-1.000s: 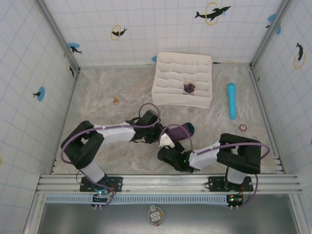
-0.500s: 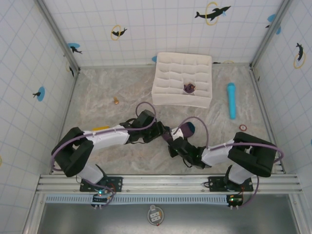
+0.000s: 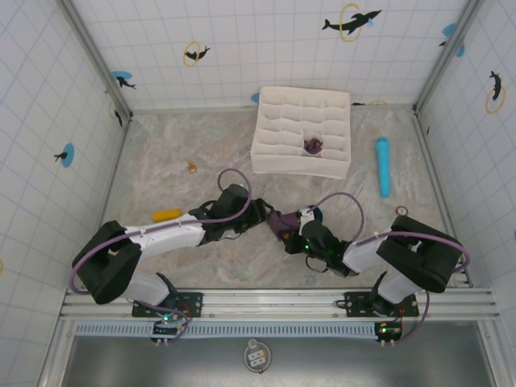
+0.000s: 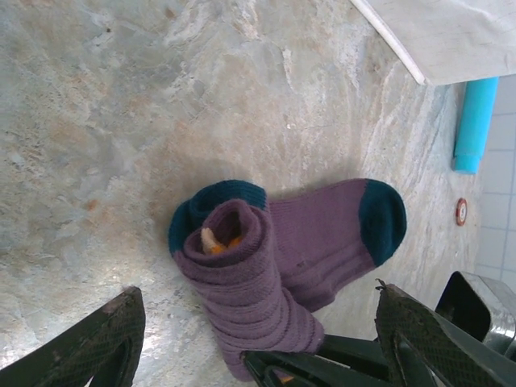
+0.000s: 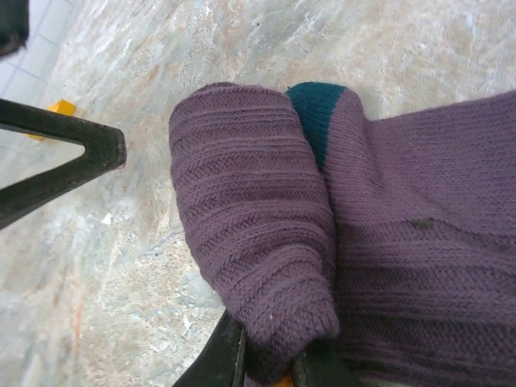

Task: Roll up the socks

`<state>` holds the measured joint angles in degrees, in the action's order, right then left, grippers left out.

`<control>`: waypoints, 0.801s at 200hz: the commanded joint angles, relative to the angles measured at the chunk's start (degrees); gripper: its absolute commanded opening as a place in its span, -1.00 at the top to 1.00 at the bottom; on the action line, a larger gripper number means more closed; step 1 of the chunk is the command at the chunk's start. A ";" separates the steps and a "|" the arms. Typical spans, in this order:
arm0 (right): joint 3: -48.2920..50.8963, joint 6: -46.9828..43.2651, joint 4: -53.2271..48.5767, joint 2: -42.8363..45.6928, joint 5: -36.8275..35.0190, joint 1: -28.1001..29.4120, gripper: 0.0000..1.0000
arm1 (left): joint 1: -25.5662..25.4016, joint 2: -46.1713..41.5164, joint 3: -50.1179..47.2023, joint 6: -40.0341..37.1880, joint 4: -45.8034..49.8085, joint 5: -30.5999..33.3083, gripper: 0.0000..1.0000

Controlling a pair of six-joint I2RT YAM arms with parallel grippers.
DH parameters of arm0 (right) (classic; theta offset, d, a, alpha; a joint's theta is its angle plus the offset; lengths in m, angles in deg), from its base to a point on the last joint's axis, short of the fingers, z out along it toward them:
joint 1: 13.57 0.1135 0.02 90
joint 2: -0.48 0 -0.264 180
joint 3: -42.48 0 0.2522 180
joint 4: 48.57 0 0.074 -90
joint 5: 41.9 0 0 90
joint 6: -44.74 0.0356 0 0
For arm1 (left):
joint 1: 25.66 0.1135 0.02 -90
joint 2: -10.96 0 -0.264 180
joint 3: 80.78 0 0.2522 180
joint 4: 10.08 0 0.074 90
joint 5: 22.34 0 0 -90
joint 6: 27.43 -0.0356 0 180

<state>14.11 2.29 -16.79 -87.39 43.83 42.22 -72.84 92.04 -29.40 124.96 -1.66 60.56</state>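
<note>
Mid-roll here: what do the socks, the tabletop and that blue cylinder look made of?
Socks: soft knitted yarn, matte purple with teal patches; ribbed stitch rows show in the right wrist view.
Tabletop: marble-look surface, beige-grey veining, faint sheen; stone or printed laminate, cannot tell.
Blue cylinder: smooth, even light blue, probably plastic or foam.

I note a marbled counter carrying the partly rolled purple socks, a white divided box, a blue cylinder and a small red ring.
</note>
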 commanded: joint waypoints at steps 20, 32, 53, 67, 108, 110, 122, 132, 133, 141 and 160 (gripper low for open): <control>5.91 12.79 -4.81 -2.38 5.07 -1.86 1.00 | 0.07 -2.24 -2.67 -0.34 -2.65 3.19 -0.51; 7.01 14.31 -3.22 -2.54 5.41 -2.39 1.00 | 0.07 -2.24 -2.49 -0.34 -2.39 3.34 -0.51; 8.10 15.96 -1.85 -3.24 6.13 -3.17 1.00 | 0.07 -1.98 -1.99 -0.59 -1.79 3.42 -0.50; 8.78 17.15 -0.58 -3.82 6.83 -3.56 1.00 | 0.07 -1.89 -2.04 -0.35 -1.46 3.78 -0.49; 10.16 20.35 2.26 -5.54 8.26 -4.46 1.00 | 0.07 -2.06 -2.51 0.41 -0.46 4.34 -0.48; 10.20 20.42 2.38 -5.59 8.28 -4.53 1.00 | 0.07 -2.06 -2.55 0.42 -0.46 4.30 -0.48; 10.54 21.43 3.00 -5.72 8.40 -4.71 1.00 | 0.07 -2.15 -2.57 0.45 -0.14 4.38 -0.48; 10.74 22.16 3.32 -5.73 8.42 -4.81 1.00 | 0.07 -2.15 -2.54 0.20 0.11 4.49 -0.47; 10.74 22.24 3.32 -5.73 8.41 -4.81 1.00 | 0.07 -2.15 -2.50 0.19 0.14 4.47 -0.47; 10.91 22.69 3.41 -5.82 8.43 -4.90 1.00 | 0.07 -2.07 -2.47 0.19 0.16 4.46 -0.47; 11.18 24.02 3.75 -5.99 8.63 -5.23 1.00 | 0.07 -1.89 -2.22 0.23 0.40 4.37 -0.47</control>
<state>22.22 23.31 -1.30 -90.60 51.61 37.41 -72.86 90.90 -31.71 125.20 -2.65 63.89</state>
